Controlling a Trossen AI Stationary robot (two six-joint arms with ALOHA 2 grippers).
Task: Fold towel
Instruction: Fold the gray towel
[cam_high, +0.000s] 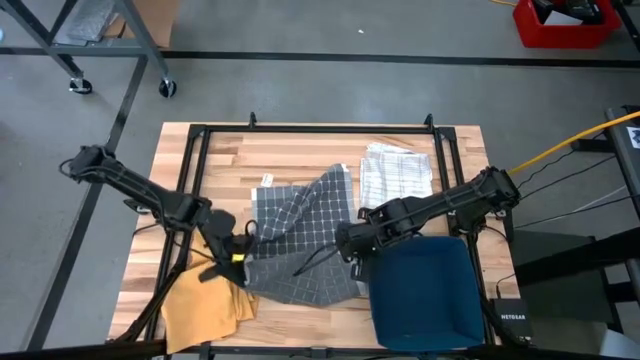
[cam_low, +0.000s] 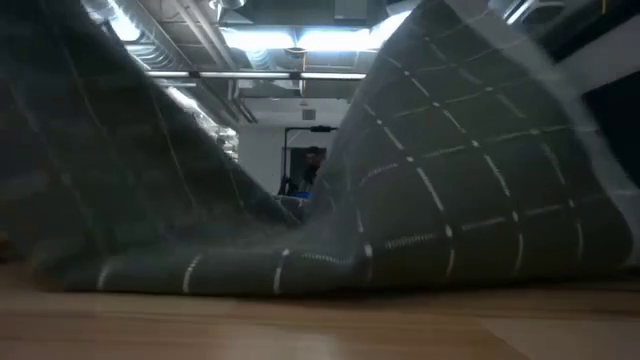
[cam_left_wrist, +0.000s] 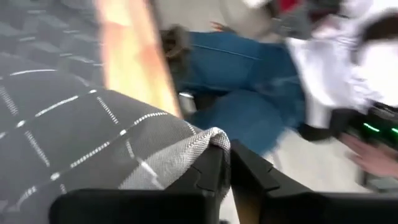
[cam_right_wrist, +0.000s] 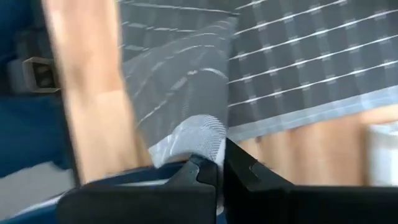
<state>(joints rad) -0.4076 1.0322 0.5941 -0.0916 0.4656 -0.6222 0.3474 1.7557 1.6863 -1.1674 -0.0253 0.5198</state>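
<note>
**Grey towel lifted at two corners, crowded by other cloths**

Nearest the front edge of the table (cam_high: 300, 140) we found a mustard-yellow cloth (cam_high: 205, 310) crumpled at the left corner and a dark blue bin (cam_high: 425, 290) at the right. We could not tell what, if anything, lay inside the bin; its interior read as plain dark blue from above. The grey checked towel (cam_high: 300, 235) lay between them, its near edge touching the yellow cloth on one side and running just beside the bin on the other.

The left gripper (cam_high: 238, 252) sat at the towel's left near corner, where towel and yellow cloth met. In the left wrist view its fingers (cam_left_wrist: 208, 180) were pinched close on a fold of the grey fabric, a hemmed corner bunched above them. The right gripper (cam_high: 348, 243) sat at the towel's right edge, just beside the bin's far left corner; in the right wrist view its jaws were closed tight on a bunched corner of the same towel (cam_right_wrist: 199, 140).

From table height, we saw the towel (cam_low: 400, 180) raised on both sides like a tent, sagging to the wood in the middle and blocking most of the room behind.

Farther back, a white checked cloth (cam_high: 395, 172) lay flat, just beside the towel's far right corner.
</note>
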